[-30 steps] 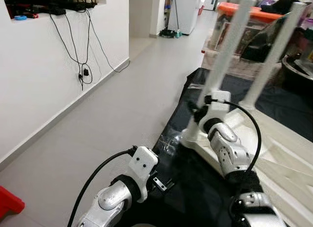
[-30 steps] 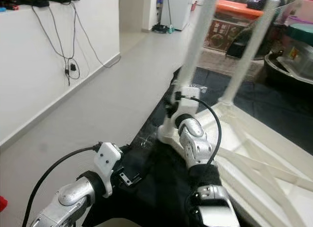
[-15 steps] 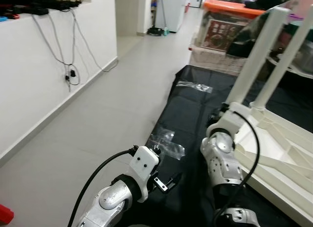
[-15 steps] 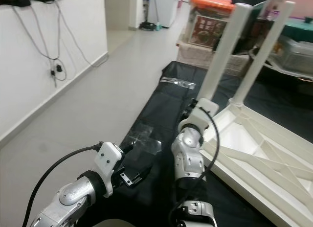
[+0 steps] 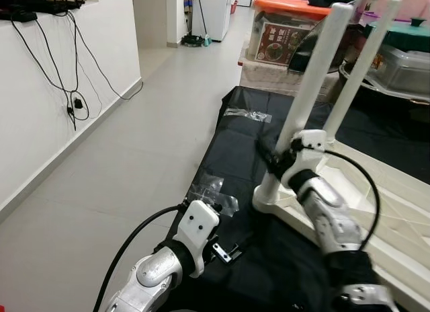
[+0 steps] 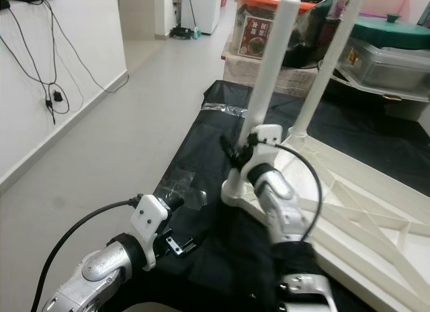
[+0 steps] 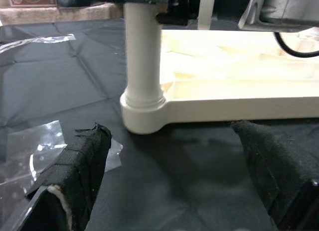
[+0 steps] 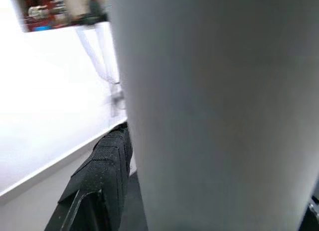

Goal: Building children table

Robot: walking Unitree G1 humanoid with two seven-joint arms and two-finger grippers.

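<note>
**tinkerbot:** White plastic children's table (image 5: 396, 211), flipped upside down on a black plastic sheet (image 5: 235, 144) over a work table. Round white legs pointing straight up. Any idea what the next move hangs on?

**legs_first:** Pretty much the near corner leg (image 5: 306, 97). Long axis vertical, socket end down in the table corner, second white leg (image 5: 356, 70) just behind it. Right gripper (image 5: 274, 157) way nearer: already at the lower part of that leg, open around it with a black finger (image 8: 99, 186) at one side. Looks like it's about to seat or twist it home, but only guessing.

**tinkerbot:** And the other arm?

**legs_first:** Left gripper (image 5: 227, 248) low over the sheet, spread wide, holding nothing. Aimed at the foot of the same leg, which sits dead ahead between the padded fingers (image 7: 82, 161) but clearly apart from them. Could brace the corner, maybe.

**tinkerbot:** Boxes in the back worth worrying about?

**legs_first:** Nah, well apart. Clear storage box with an orange lid (image 5: 295, 29), printed carton visible through its wall. Clear tub with a dark green lid (image 5: 403, 56) beside it, contents impossible to make out. Also strips of clear tape stuck (image 5: 211, 191) on the sheet near the left gripper.
</note>
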